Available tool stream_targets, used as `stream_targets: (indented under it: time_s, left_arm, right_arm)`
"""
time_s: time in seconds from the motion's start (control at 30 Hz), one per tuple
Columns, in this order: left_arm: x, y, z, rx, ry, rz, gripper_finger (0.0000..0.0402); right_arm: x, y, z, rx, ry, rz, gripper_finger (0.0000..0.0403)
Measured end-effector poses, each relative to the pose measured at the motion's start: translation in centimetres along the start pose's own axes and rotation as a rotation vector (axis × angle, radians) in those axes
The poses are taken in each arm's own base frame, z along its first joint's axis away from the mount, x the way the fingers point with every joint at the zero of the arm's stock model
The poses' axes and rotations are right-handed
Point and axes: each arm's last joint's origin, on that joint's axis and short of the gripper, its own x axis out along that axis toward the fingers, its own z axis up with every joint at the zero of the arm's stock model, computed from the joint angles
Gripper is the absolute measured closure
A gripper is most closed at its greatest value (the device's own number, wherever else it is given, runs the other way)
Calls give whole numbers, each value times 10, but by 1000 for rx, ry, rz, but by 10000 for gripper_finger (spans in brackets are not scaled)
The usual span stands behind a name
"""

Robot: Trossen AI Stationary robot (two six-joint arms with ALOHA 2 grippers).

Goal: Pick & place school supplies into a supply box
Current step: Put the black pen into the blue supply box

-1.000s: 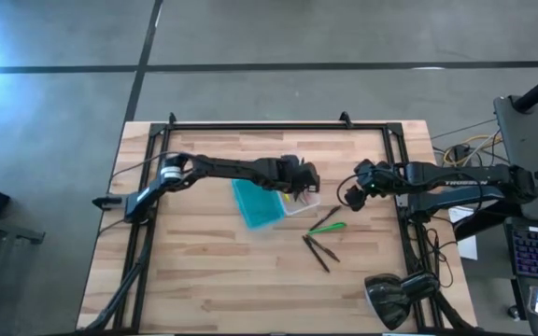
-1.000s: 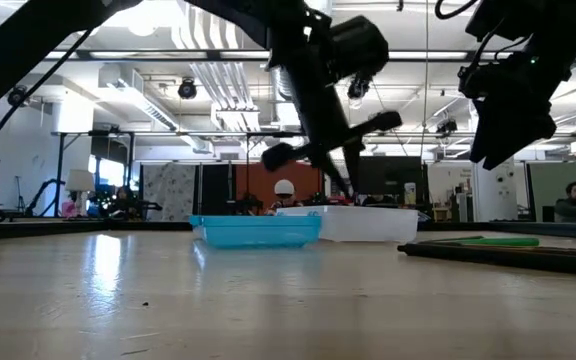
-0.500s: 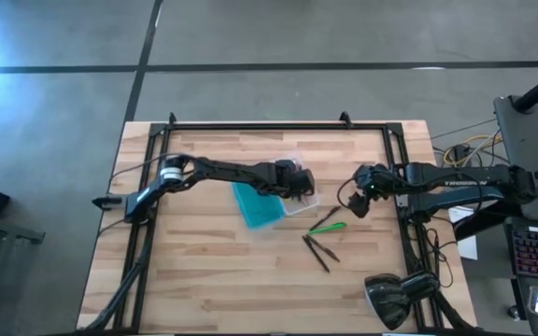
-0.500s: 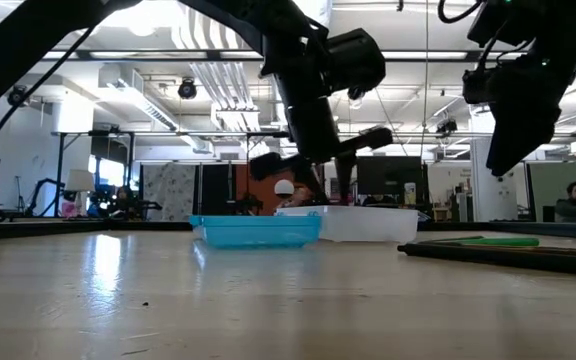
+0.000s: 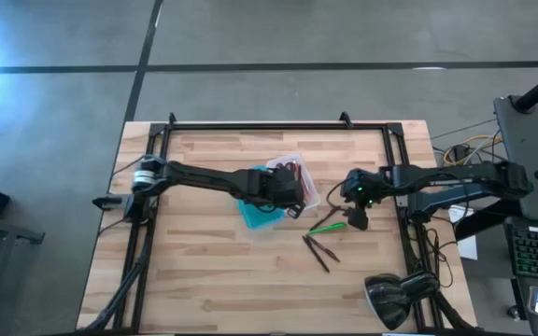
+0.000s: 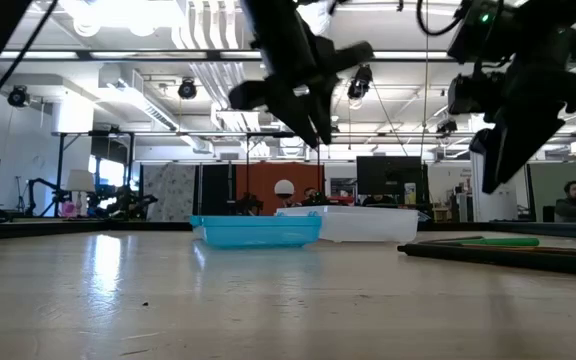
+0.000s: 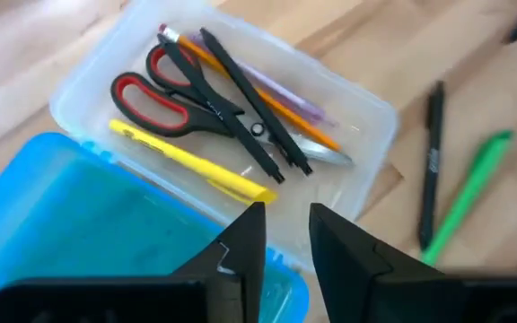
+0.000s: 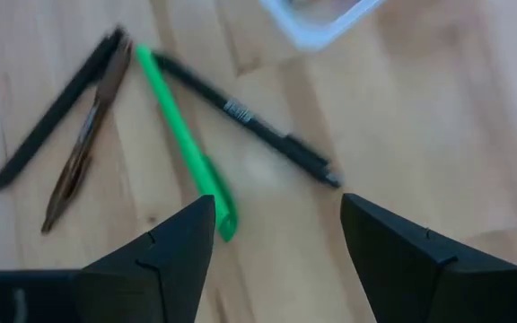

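Note:
The supply box lies open mid-table: its teal lid (image 5: pixel 256 213) next to its clear tray (image 5: pixel 299 179). In the tray (image 7: pixel 348 99) lie red-handled scissors (image 7: pixel 173 94), a yellow pen (image 7: pixel 191 163), an orange pencil, a pink pencil and a black pen. My left gripper (image 7: pixel 284 224) hovers above the box's near edge, empty, its fingers a narrow gap apart. A green pen (image 8: pixel 185 152), two black pens (image 8: pixel 245 117) and a dark brown pen (image 8: pixel 65 148) lie flat on the table. My right gripper (image 8: pixel 281 233) is part open above the green pen (image 5: pixel 328 226).
A black desk lamp (image 5: pixel 395 297) stands at the table's near right corner. A dark metal frame (image 5: pixel 278 126) runs along the table's far edge and sides. The near left of the wooden table (image 5: pixel 194 280) is bare wood.
My left gripper has risen and drawn back from over the clear tray toward the table's left and near edge. My right gripper has gone toward the near edge and down, toward the green pen. The box and the pens have stayed where they were.

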Motion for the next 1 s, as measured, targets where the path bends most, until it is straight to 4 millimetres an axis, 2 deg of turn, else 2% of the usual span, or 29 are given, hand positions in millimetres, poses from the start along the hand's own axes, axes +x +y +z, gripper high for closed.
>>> stream_targets:
  time_s: [0.17,0.4,0.53,0.67,0.8,1.0]
  left_arm:
    - [-16,18,-16,-4,-25,-36,328]
    - [-24,58,-47,-161,-113,-107,328]
    - [-30,69,-58,-127,-193,-203,328]
    - [-34,80,-65,-98,-232,-216,328]
    - [-31,89,-71,-95,-244,-173,328]
    - [-24,95,-77,-46,-230,-139,328]
  right_arm:
    - [20,2,14,-92,107,-19,172]
    - [34,9,39,-310,184,-26,172]
    - [39,11,40,-471,203,-77,172]
    - [42,14,39,-611,192,-96,172]
    - [49,15,39,-675,179,-95,173]
    - [69,17,32,-690,269,-58,173]
